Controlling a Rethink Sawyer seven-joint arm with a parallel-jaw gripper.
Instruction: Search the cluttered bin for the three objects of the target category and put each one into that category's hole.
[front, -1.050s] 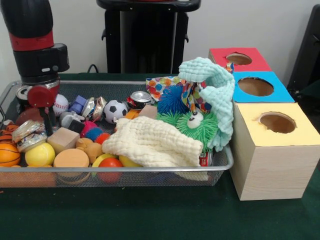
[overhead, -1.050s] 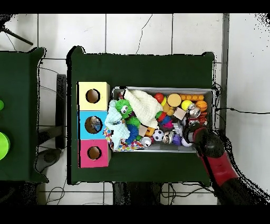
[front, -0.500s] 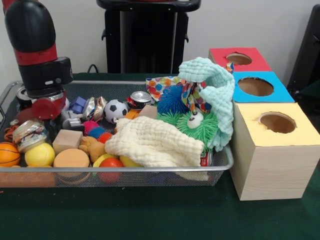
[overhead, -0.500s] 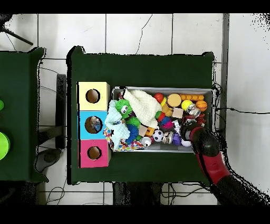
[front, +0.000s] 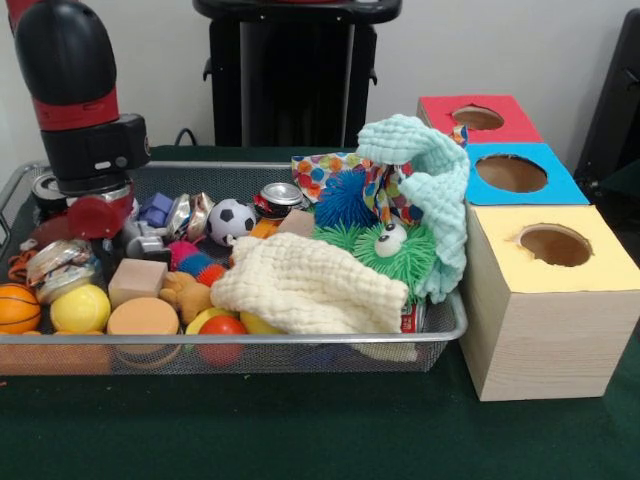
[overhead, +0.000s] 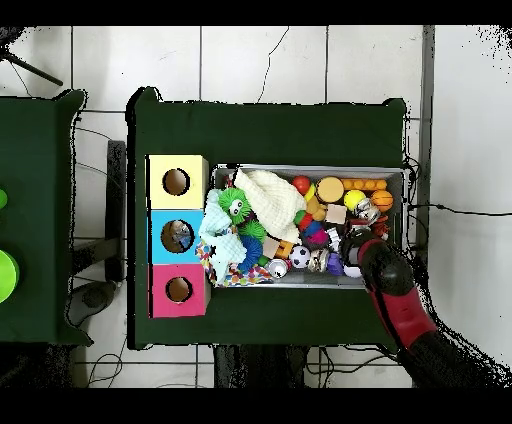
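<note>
My gripper (front: 104, 232) reaches down into the left end of the wire bin (front: 300, 338), among packed small items; its tips are hidden by clutter. In the overhead view the gripper (overhead: 353, 246) is over the bin's right part. Close around it lie a soccer ball (front: 230, 219), a wooden block (front: 137, 281), a yellow ball (front: 80, 308), a basketball (front: 17, 306) and a can (front: 281, 196). To the right of the bin stand three boxes with round holes: red (front: 478, 117), blue (front: 511, 173) and yellow (front: 555, 245).
A cream cloth (front: 305, 285) and a mint cloth (front: 428, 170) cover the bin's right half, with a green fuzzy toy (front: 392, 250) and a blue spiky ball (front: 345, 200) between them. Overhead, the boxes (overhead: 177, 236) line the bin's left side.
The arm has shifted a little to the right and downward in the front view, now covering the baseball. The wooden block and nearby toys shifted slightly.
</note>
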